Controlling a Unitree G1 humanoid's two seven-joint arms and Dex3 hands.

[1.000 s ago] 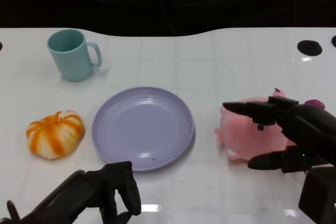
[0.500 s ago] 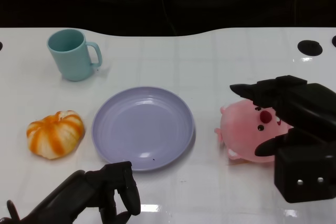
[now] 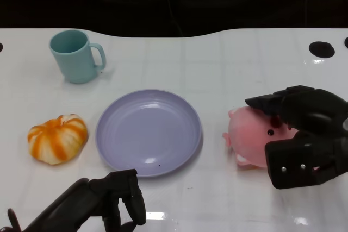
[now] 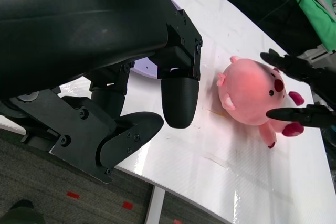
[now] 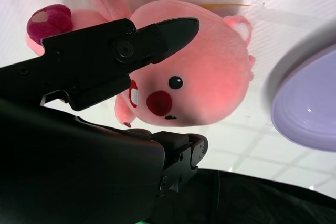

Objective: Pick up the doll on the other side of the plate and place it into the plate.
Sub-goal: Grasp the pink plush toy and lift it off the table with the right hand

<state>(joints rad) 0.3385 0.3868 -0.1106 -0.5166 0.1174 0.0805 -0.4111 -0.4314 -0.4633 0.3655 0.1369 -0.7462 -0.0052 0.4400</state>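
Since the counter [image 3: 217, 63] is slick, close evenly. The plate [image 3: 148, 132] sits beside the pink doll [image 3: 247, 134], which lies flat. Right hand [image 3: 304, 134] straddles it, fingers apart, holding nothing yet; squeeze the body, not ears.

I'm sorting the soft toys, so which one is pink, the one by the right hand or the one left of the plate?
The doll by the right hand; the other is orange-striped.
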